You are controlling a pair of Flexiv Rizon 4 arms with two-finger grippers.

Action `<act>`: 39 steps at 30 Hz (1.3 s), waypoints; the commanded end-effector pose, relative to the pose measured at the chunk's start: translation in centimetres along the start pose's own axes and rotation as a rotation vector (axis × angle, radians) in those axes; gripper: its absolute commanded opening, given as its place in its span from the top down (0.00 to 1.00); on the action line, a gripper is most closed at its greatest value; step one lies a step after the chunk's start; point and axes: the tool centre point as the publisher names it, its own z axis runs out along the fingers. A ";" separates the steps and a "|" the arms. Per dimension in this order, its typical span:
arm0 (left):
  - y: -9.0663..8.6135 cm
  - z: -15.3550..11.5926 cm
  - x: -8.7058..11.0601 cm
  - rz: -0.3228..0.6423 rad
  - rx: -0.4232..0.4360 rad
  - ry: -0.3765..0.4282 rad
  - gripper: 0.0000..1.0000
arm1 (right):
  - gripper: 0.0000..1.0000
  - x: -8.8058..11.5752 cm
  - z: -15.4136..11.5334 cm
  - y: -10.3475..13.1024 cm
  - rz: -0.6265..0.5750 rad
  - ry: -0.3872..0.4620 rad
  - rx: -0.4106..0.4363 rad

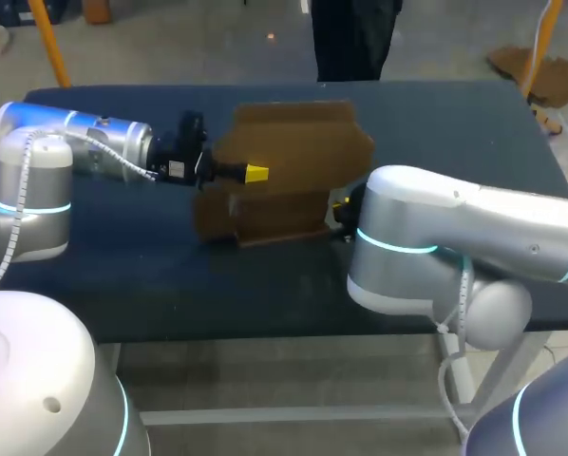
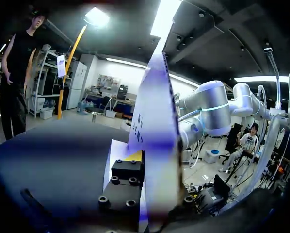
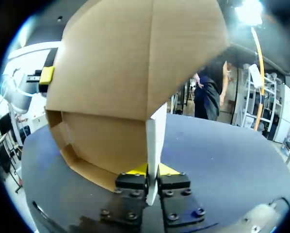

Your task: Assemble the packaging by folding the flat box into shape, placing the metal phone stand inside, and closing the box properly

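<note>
Your right gripper (image 3: 152, 170): clamped on a thin panel edge of the brown cardboard box (image 3: 130, 63). Box rises straight ahead of it, half-formed, hollow side toward your left gripper (image 1: 254, 173) at the opposite end; that grip can't be told. Box mid dark table (image 1: 170, 275), toward far edge, long axis running arm to arm.

- The left arm (image 1: 94, 142) comes in from the left and lies level over the table, its wrist pointing right.
- The left gripper (image 1: 254, 173) is clamped on a panel of the box (image 1: 293, 152), with one yellow tip showing on the outer face.
- The right arm (image 1: 455, 228) comes in from the right, its bent joint toward the near edge.
- The right gripper (image 3: 153, 172) pinches a box panel, its fingers nearly together.
</note>
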 end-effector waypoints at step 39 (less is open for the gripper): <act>-3.8 -5.6 5.8 0.305 -0.205 -0.254 0.00 | 1.00 -2.6 -1.6 0.8 0.089 0.098 0.010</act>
